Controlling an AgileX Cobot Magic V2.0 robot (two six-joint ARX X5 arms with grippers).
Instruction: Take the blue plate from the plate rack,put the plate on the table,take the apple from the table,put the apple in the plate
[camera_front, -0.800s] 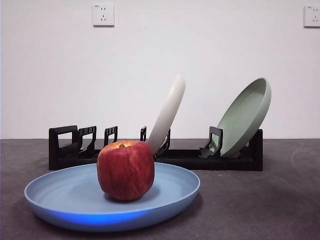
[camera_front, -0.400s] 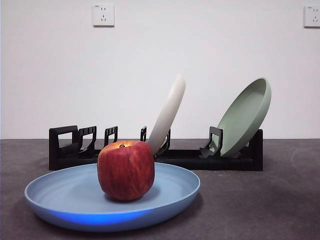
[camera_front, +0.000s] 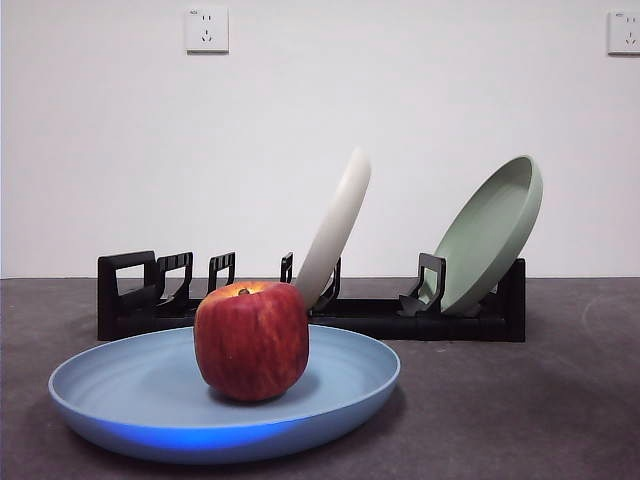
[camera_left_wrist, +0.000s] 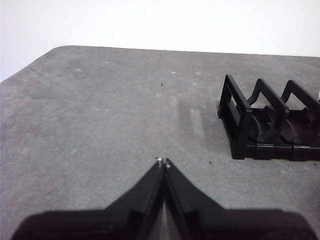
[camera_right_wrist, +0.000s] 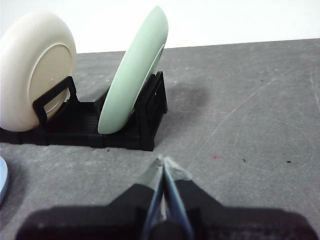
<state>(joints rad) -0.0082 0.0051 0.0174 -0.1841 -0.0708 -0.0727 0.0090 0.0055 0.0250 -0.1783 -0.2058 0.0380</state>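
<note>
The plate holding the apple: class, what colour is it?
Light blue. The blue plate under the apple shows best in the front view.

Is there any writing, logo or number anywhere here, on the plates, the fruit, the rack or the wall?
Nothing can be read.
Left wall socket: a tiny mark at its top edge, too small to read.
Right wall socket: no legible mark.
Blue plate, apple, cream plate, green plate, plate rack: no text or logo showing.
</note>
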